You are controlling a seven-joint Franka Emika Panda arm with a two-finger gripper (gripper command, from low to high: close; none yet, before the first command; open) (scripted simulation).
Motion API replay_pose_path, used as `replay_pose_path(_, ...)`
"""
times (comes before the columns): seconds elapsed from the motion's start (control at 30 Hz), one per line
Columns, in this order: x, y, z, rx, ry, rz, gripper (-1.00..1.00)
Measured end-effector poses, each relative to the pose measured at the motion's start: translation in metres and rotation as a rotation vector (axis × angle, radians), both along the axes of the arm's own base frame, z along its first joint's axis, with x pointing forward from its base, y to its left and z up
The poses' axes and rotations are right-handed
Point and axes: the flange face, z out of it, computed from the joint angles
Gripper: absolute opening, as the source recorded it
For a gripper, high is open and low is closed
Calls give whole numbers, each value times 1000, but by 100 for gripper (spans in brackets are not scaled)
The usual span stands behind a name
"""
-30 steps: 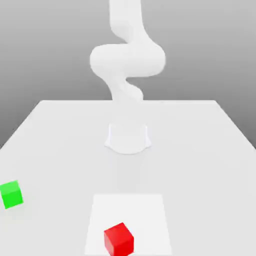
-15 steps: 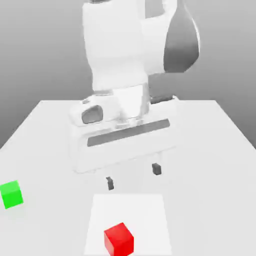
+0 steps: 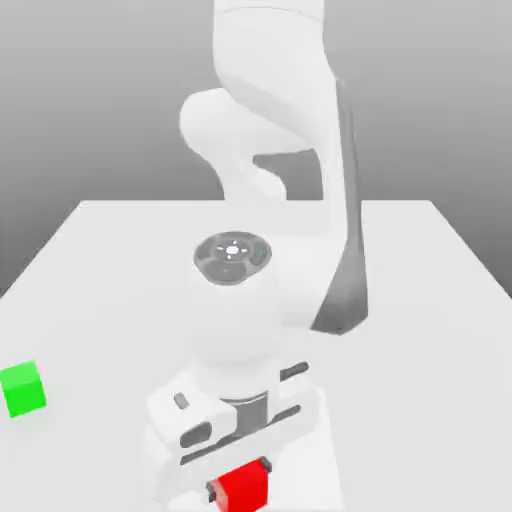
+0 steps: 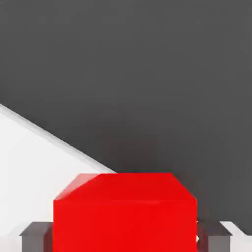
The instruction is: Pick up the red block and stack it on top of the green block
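The red block [image 3: 242, 492] sits on the table at the front centre of the exterior view. My gripper [image 3: 240, 478] has come down over it from above, with a dark finger against each side of the cube. In the hand view the red block [image 4: 125, 206] sits squarely between the grey finger pads [image 4: 34, 237], and the gripper [image 4: 125, 238] is shut on it. The green block [image 3: 22, 390] stands alone on the table far to the exterior view's left, well apart from the gripper.
The white table [image 3: 430, 300] stretches back behind the arm, and its left edge runs close past the green block. A lighter square patch [image 3: 325, 480] lies under the red block. The bent arm [image 3: 270, 200] towers over the table's middle.
The arm has swung forward and down from its upright pose at the back. The gripper was open above the red block; now it sits around the block and has shut on it.
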Motion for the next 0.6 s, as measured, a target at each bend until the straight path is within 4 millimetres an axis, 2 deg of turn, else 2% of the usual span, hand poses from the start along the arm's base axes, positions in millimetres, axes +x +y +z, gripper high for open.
replay_pose_path(0.07, 0, 0, -4, 0, 1, 0, -100)
replay_pose_path(0.1, 0, 0, 1, 0, 0, 1, -100)
replay_pose_path(0.23, 1, 0, 47, 0, 0, 1, -100)
replay_pose_path(0.27, -2, -13, 57, -1, -1, -16, -100)
replay_pose_path(0.37, -18, -87, 72, -8, -2, -110, -100)
replay_pose_path(0.43, -37, -137, 79, -10, -2, -177, -100)
replay_pose_path(0.53, -79, -212, 88, -10, -1, -288, -100)
replay_pose_path(0.6, -121, -264, 94, -6, 0, -377, -100)
